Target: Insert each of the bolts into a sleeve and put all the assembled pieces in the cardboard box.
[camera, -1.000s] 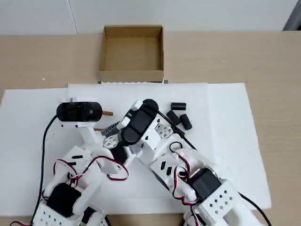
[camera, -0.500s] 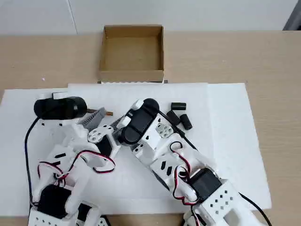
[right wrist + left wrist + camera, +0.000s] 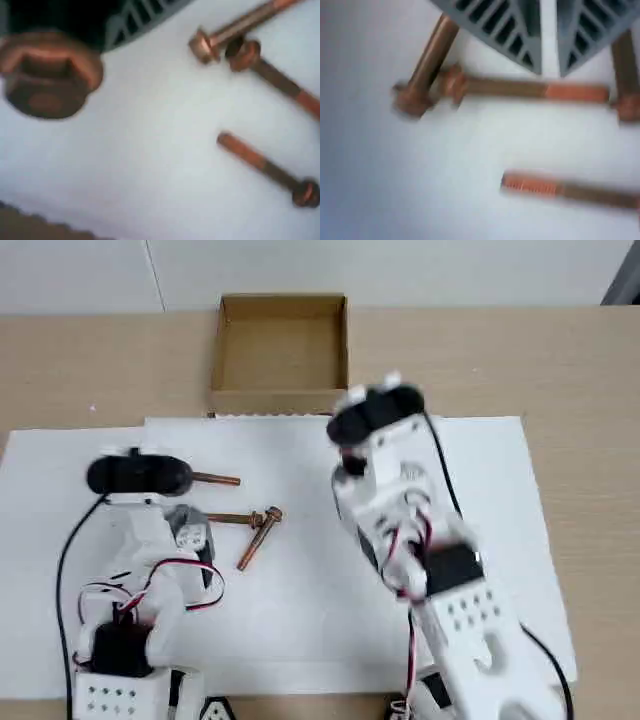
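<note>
So the held bolt [image 3: 47, 75] is right up in the right gripper [image 3: 75, 35], hex head poking toward the wrist camera, fingers clamped on it. There's something dark around the shank behind the head, might be a sleeve, honestly can't tell. That arm is up by the near right corner of the cardboard box [image 3: 283, 400], which has no pieces in it. The left gripper [image 3: 550, 67] hangs with its jaws only a crack apart and nothing between them, tips just above the shank of the middle bolt [image 3: 520, 90]. Another bolt [image 3: 427, 60] lies head to head with it off to one side of the fingers, and a third bolt [image 3: 570, 191] lies a little beyond the tips, all on the white sheet [image 3: 300, 610]. My read: we're on the first piece. If it's sleeved, next is getting over the box opening and letting go; if not, it needs a sleeve first. Left needs to drop and pinch that shank squarely.
</note>
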Robot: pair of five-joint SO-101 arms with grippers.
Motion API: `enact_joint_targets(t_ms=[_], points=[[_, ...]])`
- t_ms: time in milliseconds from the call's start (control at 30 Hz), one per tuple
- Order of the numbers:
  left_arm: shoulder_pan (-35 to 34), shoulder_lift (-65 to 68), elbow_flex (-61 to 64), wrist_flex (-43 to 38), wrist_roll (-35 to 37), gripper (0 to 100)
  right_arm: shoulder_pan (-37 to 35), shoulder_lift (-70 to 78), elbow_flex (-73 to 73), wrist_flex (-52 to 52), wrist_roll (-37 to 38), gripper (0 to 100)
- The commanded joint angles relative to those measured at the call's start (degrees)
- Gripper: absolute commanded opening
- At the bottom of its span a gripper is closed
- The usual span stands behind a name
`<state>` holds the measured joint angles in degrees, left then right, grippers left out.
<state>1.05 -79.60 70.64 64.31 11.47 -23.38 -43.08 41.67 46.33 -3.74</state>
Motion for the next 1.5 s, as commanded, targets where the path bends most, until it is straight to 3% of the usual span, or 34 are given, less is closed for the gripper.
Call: enact_joint_targets(t_ms=[0, 133, 400, 533, 967, 1067, 1233, 1467], points=[[-0.2, -0.6, 3.3, -0.1, -0.7, 1, 1.3, 10.9, -14.1, -1.9, -0.6, 0.4], [-0.2, -0.6, 6.5, -3.4, -0.8, 1, 1.4, 23.3, -25.8, -2.0, 1.9, 0.4], [0.2, -0.6, 16.4, -19.9, -7.3, 1, 3.4, 46.4, -49.3, -2.0, 9.8, 0.4], [0.3, -0.6, 19.1, -24.2, -7.5, 1, 4.0, 57.5, -61.6, -2.1, 14.8, 0.4], [0.2, -0.6, 19.6, -24.7, -7.2, 1, 4.4, 87.1, -92.7, -8.7, 30.4, 0.5], [0.2, -0.6, 19.6, -24.7, -7.2, 1, 4.3, 91.3, -97.6, -8.1, 30.6, 1.3], [0.1, -0.6, 19.6, -24.7, -7.2, 1, 4.3, 95.5, -103.0, -2.5, 30.6, 15.8], [0.0, -0.6, 19.6, -24.7, -7.2, 1, 4.6, 95.5, -104.1, 1.1, 30.5, 16.5]])
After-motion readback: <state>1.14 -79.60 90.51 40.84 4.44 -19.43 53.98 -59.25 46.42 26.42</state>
